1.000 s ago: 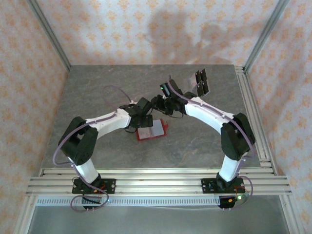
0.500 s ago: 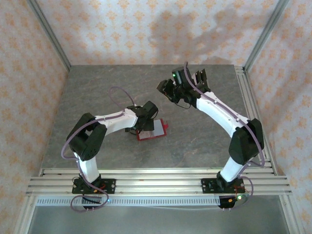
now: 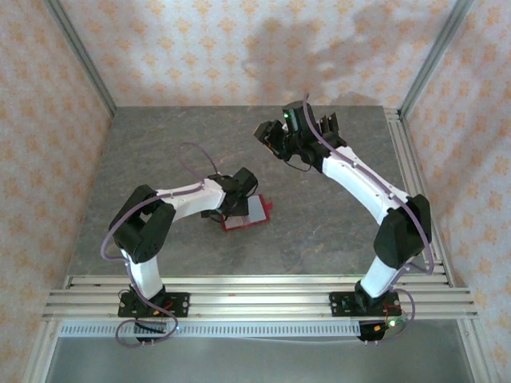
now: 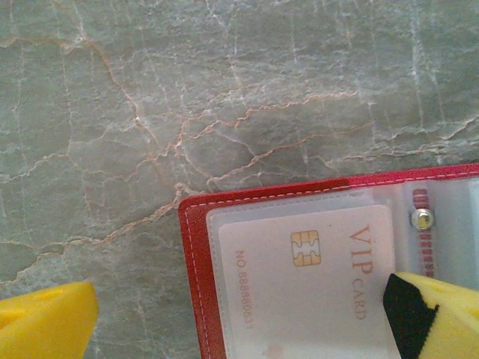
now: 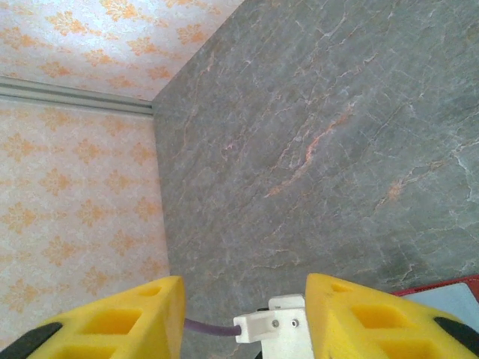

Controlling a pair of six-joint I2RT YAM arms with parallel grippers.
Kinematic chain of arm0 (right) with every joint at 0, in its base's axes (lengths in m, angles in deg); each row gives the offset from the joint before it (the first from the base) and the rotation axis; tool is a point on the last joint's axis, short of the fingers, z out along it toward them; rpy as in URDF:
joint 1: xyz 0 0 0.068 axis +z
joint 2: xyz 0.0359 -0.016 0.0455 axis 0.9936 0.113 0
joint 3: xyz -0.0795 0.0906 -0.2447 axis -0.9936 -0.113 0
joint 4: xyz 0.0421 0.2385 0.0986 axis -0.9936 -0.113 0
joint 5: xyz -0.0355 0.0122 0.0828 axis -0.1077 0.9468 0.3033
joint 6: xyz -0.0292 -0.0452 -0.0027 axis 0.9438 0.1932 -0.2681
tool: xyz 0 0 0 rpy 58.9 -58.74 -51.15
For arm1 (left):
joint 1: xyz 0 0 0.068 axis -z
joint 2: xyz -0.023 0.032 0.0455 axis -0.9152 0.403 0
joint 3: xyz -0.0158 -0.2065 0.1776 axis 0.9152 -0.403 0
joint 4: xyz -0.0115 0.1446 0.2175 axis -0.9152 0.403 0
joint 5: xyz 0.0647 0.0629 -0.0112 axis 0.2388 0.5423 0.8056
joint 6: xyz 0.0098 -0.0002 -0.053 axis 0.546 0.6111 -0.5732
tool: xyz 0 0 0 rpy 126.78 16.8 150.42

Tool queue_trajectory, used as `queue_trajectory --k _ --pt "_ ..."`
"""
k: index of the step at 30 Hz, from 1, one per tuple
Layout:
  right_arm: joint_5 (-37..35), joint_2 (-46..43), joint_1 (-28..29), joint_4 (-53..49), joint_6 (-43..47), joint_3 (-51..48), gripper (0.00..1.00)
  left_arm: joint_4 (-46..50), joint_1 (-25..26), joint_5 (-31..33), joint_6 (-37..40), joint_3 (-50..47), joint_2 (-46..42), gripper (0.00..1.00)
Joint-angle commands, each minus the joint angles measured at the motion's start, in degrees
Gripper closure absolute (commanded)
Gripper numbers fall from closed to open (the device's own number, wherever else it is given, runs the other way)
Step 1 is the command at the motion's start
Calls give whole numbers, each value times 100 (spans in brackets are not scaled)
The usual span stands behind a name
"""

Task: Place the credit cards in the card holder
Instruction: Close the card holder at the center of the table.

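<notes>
One pale VIP card (image 4: pixel 299 284) sleeved in red folding card holder (image 4: pixel 196 299) under spread left jaws | empty, parted right jaws: next grip dark flat credit cards (image 3: pixel 330 125) behind them.

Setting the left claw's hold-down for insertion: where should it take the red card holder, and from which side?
Likely the red border of the card holder, from straight above. It lies open and flat on the table, so no side offers a pinch; the border stays clear of the sleeved VIP card. The left claw hangs open over that edge.
</notes>
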Motion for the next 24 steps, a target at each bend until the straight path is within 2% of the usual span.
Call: queue_trajectory --k 1,7,13,19,21,24 --pt "136 -21 90 329 24 116 54 146 9 170 90 -81 -230 0" --pt "78 77 135 189 88 277 54 60 3 86 141 -98 -371 0" --pt "-311 62 148 -312 466 144 54 -102 1 -46 178 -173 -528 0" --pt "-156 -280 -101 357 528 -1231 55 -478 2 -230 174 -498 -697 0" --pt "74 -391 -189 783 495 -1698 59 -624 -4 -316 170 -631 -766 0" --pt "357 -412 -196 1235 421 -2160 72 -830 1 -482 161 -791 -801 0"
